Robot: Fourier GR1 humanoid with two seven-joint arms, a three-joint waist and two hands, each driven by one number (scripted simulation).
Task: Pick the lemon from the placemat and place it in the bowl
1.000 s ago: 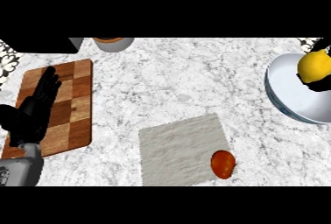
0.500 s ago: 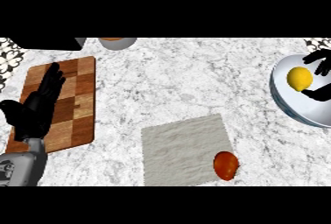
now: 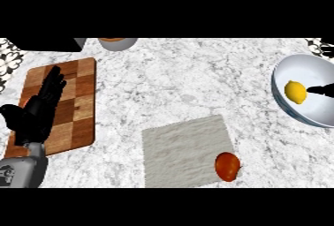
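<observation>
released now, yellow lemon (image 3: 295,92) rests in bowl (image 3: 297,114); right robot hand (image 3: 322,91) state unclear.

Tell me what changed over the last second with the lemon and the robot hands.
The yellow lemon was let go: a second ago the right robot hand held it over the round white bowl; now it lies inside, and that hand has pulled back toward the right edge, only fingertips showing. The left robot hand stays open over the wooden cutting board. The orange-red fruit stays on the grey placemat.
</observation>
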